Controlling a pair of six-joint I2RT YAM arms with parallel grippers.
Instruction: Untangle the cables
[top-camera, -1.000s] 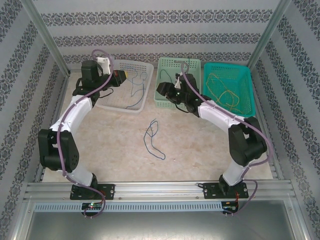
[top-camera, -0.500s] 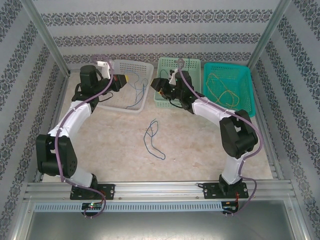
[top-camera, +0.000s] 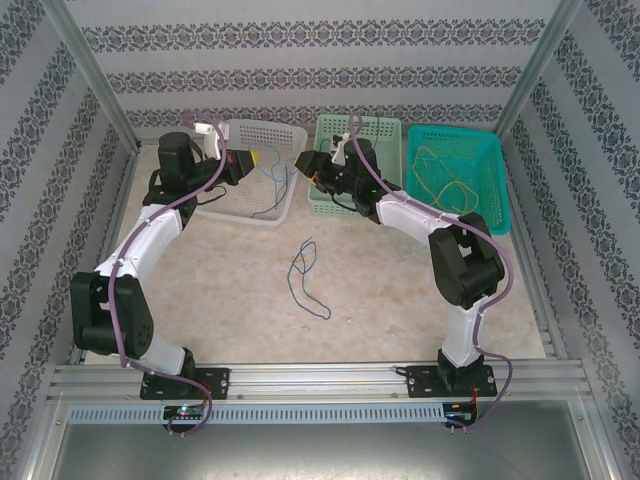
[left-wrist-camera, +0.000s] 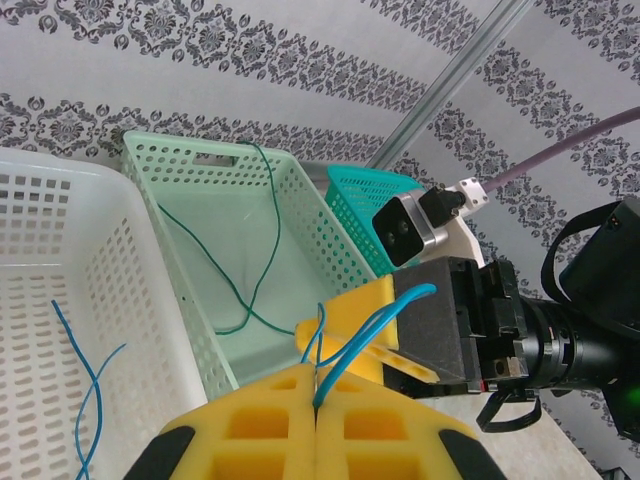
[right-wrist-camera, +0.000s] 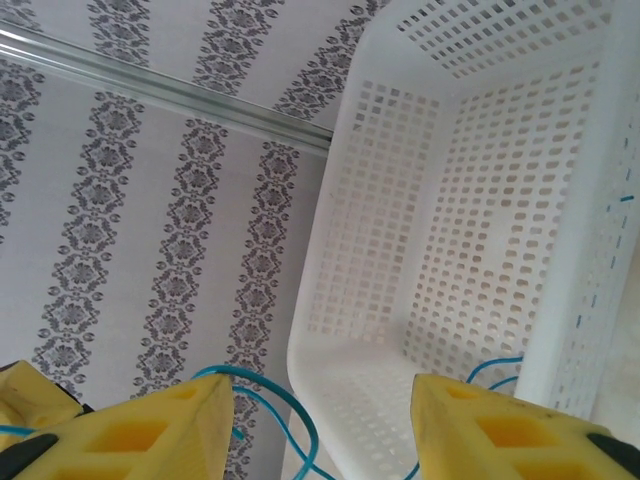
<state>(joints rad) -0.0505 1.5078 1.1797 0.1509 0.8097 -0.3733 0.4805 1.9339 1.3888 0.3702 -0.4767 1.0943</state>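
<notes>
Table (top-camera: 220, 290); white basket (top-camera: 250, 218), green basket (top-camera: 385, 128), teal basket (top-camera: 455, 131); 1 blue cable (top-camera: 303, 268) mid-table.

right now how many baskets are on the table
3, in a row along the far edge of the table: a white basket on the left, a light green basket in the middle, a teal basket on the right. None seems hidden.

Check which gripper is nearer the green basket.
Right. The right gripper hangs by the left rim of the green basket, between it and the white basket. The left gripper is farther left, over the white basket.
</notes>
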